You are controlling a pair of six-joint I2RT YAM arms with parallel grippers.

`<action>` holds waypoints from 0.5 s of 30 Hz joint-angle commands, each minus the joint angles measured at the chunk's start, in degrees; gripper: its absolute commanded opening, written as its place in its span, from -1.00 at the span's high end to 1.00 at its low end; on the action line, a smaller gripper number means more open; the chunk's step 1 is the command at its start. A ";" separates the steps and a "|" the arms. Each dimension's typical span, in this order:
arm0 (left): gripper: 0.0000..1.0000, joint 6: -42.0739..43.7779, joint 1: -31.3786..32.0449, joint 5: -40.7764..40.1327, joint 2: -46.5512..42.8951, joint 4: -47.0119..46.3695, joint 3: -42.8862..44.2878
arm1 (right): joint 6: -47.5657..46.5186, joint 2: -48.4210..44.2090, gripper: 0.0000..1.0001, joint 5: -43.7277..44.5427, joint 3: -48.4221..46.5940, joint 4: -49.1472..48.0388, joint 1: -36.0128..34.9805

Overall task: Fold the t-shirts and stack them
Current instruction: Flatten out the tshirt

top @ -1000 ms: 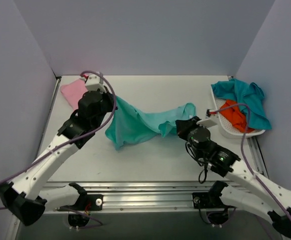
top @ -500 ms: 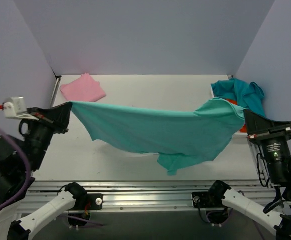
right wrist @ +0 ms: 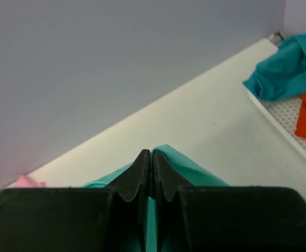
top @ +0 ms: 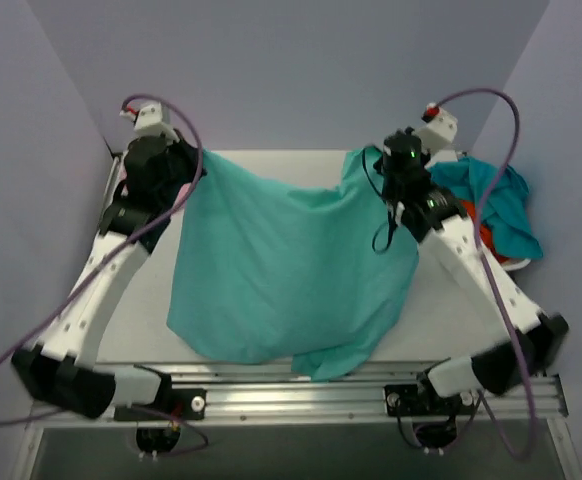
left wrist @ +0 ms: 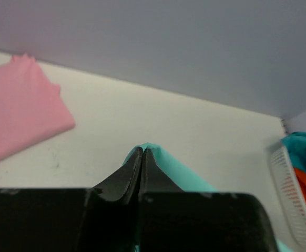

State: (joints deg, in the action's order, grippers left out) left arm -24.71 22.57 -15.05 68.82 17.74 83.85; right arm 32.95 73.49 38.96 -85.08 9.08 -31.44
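While the left end effector (left wrist: pixel 142 150) and right end effector (right wrist: pixel 151 153) pinch the unfolded sea-green t-shirt (top: pixel 281 270), only the pink t-shirt (left wrist: pixel 16 110) to its left looks folded; the teal t-shirt (top: pixel 496 195) to its right waits.

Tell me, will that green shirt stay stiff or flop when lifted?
Probably very floppy: the green shirt sags between the left hand and right hand, hanging in folds. Likely light, since two small pinches at its edge carry it. Its loose lower end may drag.
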 commanded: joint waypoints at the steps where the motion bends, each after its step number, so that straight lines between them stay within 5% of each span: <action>1: 0.95 -4.99 -8.40 11.07 13.03 -7.27 -3.43 | 2.11 11.11 1.00 -14.32 2.29 -8.44 13.04; 5: 0.95 -4.47 -11.84 12.76 31.78 -10.17 3.05 | 2.29 33.84 1.00 -15.05 -5.33 -8.55 15.70; 10: 0.95 -7.10 -16.14 18.29 55.58 -10.44 16.05 | 3.53 51.11 1.00 -15.14 -17.99 -8.55 16.76; 15: 0.95 -5.62 -17.03 19.62 66.69 -7.72 32.31 | 0.80 63.25 1.00 -13.39 -34.85 -8.03 17.03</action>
State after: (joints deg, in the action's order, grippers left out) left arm -30.76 5.98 1.89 135.26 12.80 106.37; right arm 35.38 136.09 23.88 -109.43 2.96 -14.44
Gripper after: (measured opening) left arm 0.031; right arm 0.005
